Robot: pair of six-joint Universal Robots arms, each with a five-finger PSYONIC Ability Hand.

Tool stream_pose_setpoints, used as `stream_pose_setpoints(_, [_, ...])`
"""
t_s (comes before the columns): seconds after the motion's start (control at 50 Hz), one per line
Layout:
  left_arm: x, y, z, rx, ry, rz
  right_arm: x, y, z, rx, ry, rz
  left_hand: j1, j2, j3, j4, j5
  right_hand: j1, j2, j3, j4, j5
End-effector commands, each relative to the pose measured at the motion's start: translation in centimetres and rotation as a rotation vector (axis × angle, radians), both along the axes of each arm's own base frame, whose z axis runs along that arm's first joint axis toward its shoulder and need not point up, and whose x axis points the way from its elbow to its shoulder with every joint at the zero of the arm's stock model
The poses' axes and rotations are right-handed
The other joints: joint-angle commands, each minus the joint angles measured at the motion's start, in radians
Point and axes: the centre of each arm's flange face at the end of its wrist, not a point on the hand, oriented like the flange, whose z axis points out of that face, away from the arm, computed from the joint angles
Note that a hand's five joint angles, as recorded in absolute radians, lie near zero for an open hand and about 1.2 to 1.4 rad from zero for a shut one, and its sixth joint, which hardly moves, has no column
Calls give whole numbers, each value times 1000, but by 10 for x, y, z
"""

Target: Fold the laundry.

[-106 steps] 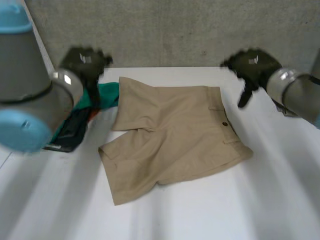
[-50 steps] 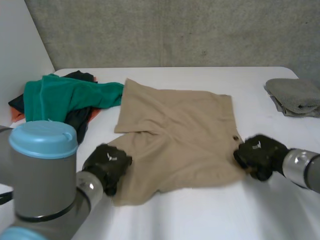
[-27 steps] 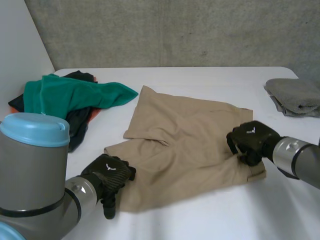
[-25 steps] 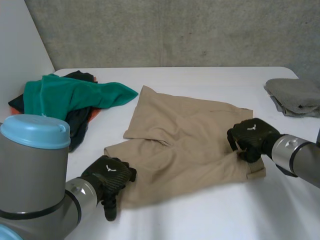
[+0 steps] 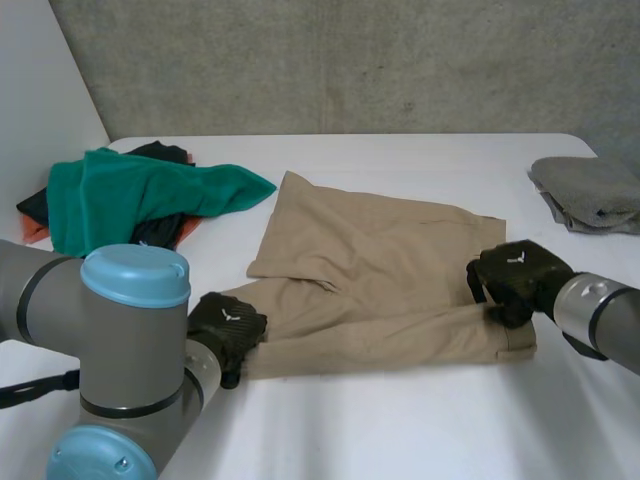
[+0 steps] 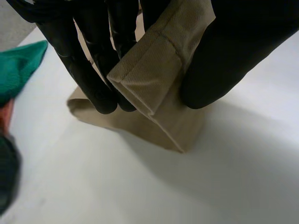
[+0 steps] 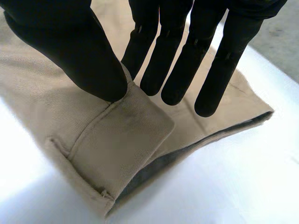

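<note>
moved: my left hand (image 5: 228, 325) has gone in toward the shorts (image 5: 380, 270) and taken the near leg hem with it. The near edge, which sagged toward me half a second back, now runs nearly straight between both hands. My right hand (image 5: 515, 282) has shifted slightly outward at the waistband.
left hand: clamped on the leg hem, fingers (image 6: 93, 70) on one side, thumb on the other. Hem is raised off the bench (image 5: 400, 420); the cloth below it lies on the bench.
right hand: pinching the waistband end beside a belt loop, thumb on top, fingers (image 7: 180, 70) straight down behind the fold.
shorts: tan, mid-bench, far part flat, near strip doubled up along the front edge.
around: green cloth (image 5: 140, 195) heaped at far left over a dark garment (image 5: 160, 235). Its tip is just beside the shorts' far corner; can't tell if it touches. At far right a grey folded towel (image 5: 590, 195), well apart.
in the way: my left arm (image 5: 130, 340) covers the bench's near-left part.
</note>
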Motion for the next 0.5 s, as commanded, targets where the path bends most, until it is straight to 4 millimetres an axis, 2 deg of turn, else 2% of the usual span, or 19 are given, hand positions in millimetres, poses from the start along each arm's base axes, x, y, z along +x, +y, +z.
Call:
stream_pose_setpoints(0.02, [21, 46, 33, 100, -145, -129, -18, 63, -2, 106, 305, 293, 231, 203, 210, 202, 228, 341, 219, 208, 202, 201])
stream_pose_setpoints(0.1, [29, 74, 43, 248, -156, -205, -29, 87, -3, 169, 435, 457, 231, 203, 210, 202, 228, 341, 219, 208, 202, 201])
stream_pose_setpoints(0.18, [26, 76, 45, 299, -118, -231, -22, 82, -3, 140, 388, 413, 231, 203, 210, 202, 228, 341, 219, 208, 202, 201])
stream_pose_setpoints(0.26, [16, 52, 45, 234, -94, -192, -15, 65, -4, 87, 324, 326, 231, 203, 210, 202, 228, 341, 219, 208, 202, 201])
stream_pose_setpoints(0.36, [1, -2, 50, 73, -52, -90, -5, 39, 0, 7, 266, 250, 231, 203, 210, 202, 228, 341, 219, 208, 202, 201])
stream_pose_setpoints(0.42, [-9, -25, 55, 9, -21, -67, 1, 26, 3, -32, 240, 219, 231, 203, 210, 202, 228, 341, 219, 208, 202, 201])
stream_pose_setpoints(0.44, [-17, -41, 57, -28, 0, -61, 5, 14, 3, -66, 225, 195, 231, 203, 210, 202, 228, 341, 219, 208, 202, 201])
stream_pose_setpoints(0.5, [-28, -69, 60, -91, 36, -40, 12, -7, 6, -129, 199, 146, 231, 203, 210, 202, 228, 341, 219, 208, 202, 201])
